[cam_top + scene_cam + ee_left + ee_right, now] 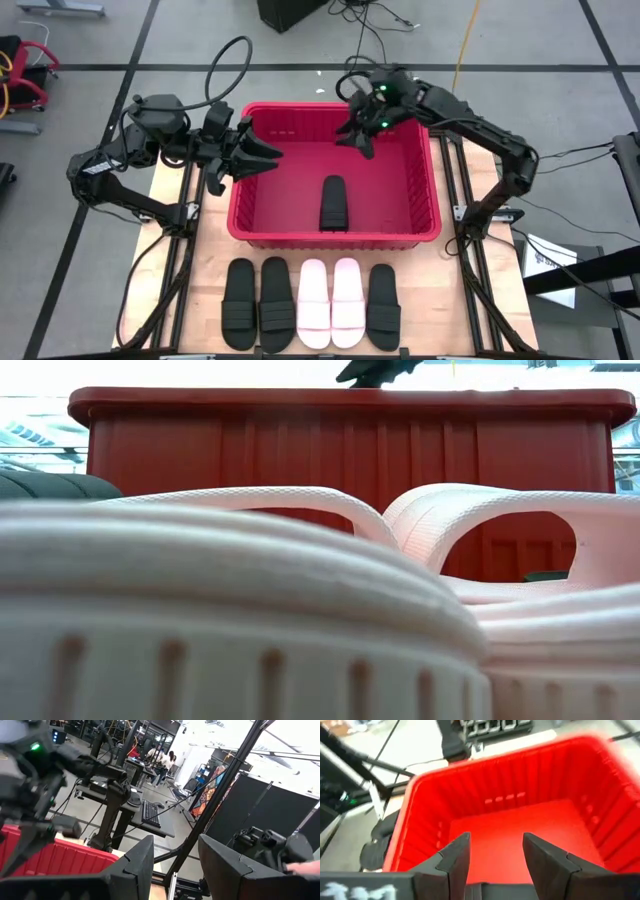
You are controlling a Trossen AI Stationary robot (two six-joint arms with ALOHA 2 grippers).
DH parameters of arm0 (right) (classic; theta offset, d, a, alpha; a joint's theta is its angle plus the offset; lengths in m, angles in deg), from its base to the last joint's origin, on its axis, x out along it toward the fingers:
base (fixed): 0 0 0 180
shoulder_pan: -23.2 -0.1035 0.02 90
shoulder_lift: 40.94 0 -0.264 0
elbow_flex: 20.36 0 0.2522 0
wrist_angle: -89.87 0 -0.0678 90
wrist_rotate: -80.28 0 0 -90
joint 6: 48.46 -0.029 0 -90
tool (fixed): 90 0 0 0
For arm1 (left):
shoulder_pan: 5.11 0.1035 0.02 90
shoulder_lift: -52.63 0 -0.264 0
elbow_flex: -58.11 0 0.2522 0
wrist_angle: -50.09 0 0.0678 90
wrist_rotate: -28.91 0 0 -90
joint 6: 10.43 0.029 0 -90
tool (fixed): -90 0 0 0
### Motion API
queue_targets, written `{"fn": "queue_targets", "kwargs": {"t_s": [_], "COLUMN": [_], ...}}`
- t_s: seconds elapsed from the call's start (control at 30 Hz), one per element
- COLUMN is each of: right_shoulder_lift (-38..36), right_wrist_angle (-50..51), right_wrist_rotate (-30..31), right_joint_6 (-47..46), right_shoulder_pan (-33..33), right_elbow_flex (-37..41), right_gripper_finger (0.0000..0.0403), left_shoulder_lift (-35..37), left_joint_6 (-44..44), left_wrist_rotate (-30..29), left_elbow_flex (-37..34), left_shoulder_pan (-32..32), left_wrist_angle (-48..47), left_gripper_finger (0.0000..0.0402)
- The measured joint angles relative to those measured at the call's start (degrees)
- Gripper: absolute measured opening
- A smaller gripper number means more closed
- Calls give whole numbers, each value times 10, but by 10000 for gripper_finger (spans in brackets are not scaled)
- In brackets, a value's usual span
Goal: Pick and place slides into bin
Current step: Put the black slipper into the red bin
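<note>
One black slide (334,203) lies flat on the floor of the red bin (254,214), near the front wall. Five slides remain on the counter (200,300) in a row just in front of the bin: two black (258,302) on the left, two pale pink (330,301) in the middle, one black (383,306) on the right. All lie side by side with heels toward the bin, which gives each arm a straight reach to the straps.

The right hand (362,138) hangs over the back of the bin, above its interior. Its fingers (454,857) stand apart with nothing between them, and the right wrist view looks down on bare bin floor. This position suits a release into the bin; the hand is probably finished with that slide.

The left hand (258,152) waits above the bin's left rim, pointing across toward the other arm. Its fingers (140,862) are also spread and empty. Held at this height, it stays out of the drop zone.

Task progress is judged at one of six slides placed. The next pick calls for a descent to the counter row. The tight spacing there risks nudging a neighbouring slide.
</note>
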Motion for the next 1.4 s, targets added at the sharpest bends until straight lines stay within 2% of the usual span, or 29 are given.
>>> {"fn": "queue_targets", "kwargs": {"t_s": [0.1,0.43,0.7,0.93,1.17,1.4], "right_shoulder_lift": [-26,-96,-147,-181,-193,-191], "right_wrist_angle": [-7,-81,-189,-273,-311,-315], "right_wrist_rotate": [18,15,15,19,93,237], "right_joint_6": [-19,-88,-140,-155,-143,-97], "right_shoulder_pan": [0,-15,-79,-166,-275,-393], "right_elbow_flex": [0,0,0,0,0,0], "right_gripper_finger": [172,168,165,165,164,164], "left_shoulder_lift": [0,0,0,0,0,0], "left_joint_6": [0,-2,-4,-7,-14,-18], "left_wrist_rotate": [0,0,0,0,0,23], "left_elbow_flex": [0,0,0,0,0,0], "left_shoulder_pan": [0,0,0,-1,-1,-1], "left_wrist_angle": [0,-2,-2,-2,-2,-4], "left_gripper_finger": [152,152,152,152,152,152]}}
